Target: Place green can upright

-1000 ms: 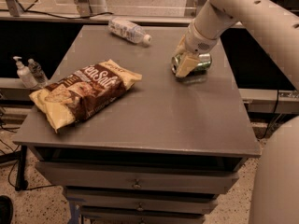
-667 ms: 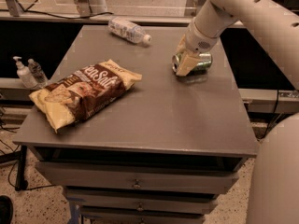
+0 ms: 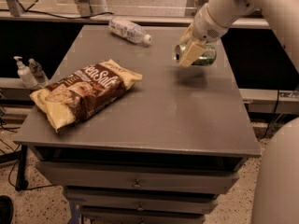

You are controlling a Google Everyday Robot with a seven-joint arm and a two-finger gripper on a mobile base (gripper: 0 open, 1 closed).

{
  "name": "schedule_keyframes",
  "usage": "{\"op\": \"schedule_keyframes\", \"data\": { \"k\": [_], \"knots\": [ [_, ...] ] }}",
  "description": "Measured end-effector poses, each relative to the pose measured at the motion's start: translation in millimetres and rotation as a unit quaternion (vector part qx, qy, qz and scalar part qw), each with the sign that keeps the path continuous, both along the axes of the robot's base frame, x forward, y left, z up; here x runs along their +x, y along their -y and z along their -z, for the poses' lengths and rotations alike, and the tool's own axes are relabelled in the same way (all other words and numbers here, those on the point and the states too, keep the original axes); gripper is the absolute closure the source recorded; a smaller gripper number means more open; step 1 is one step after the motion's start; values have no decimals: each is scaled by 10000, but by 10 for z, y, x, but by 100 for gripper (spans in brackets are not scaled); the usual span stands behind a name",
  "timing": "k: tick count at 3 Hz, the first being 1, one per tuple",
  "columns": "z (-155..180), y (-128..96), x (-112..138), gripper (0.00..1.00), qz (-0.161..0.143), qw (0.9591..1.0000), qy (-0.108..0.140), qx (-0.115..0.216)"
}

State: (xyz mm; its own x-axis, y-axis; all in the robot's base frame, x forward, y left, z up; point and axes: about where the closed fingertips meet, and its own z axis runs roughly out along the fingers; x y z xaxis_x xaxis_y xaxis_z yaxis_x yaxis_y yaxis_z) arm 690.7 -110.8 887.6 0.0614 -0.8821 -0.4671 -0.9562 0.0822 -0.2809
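The green can (image 3: 204, 55) is a small shiny green drink can with a silver end facing left. It lies on its side in the air, a little above the grey table (image 3: 154, 106) at its right rear, with its shadow on the top below. My gripper (image 3: 191, 52) comes down from the white arm at the upper right and is shut on the can, with one pale finger (image 3: 190, 55) across its front.
A brown chip bag (image 3: 84, 91) lies on the table's left half. A clear water bottle (image 3: 129, 31) with a white cap lies at the back edge. Two small dispenser bottles (image 3: 26, 72) stand on a ledge left of the table. Drawers sit below the front edge.
The can was resting on the table under my gripper. Now my gripper has lifted it off the surface, still on its side.
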Motion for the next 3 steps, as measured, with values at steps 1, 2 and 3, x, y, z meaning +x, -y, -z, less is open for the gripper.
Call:
{"op": "schedule_keyframes", "data": {
  "k": [1, 2, 3],
  "knots": [
    [-296, -99, 2, 100, 135, 9954, 0, 951],
    [-581, -191, 14, 100, 298, 9822, 5, 1856],
    [-832, -276, 41, 100, 438, 9596, -12, 2781]
  ]
}}
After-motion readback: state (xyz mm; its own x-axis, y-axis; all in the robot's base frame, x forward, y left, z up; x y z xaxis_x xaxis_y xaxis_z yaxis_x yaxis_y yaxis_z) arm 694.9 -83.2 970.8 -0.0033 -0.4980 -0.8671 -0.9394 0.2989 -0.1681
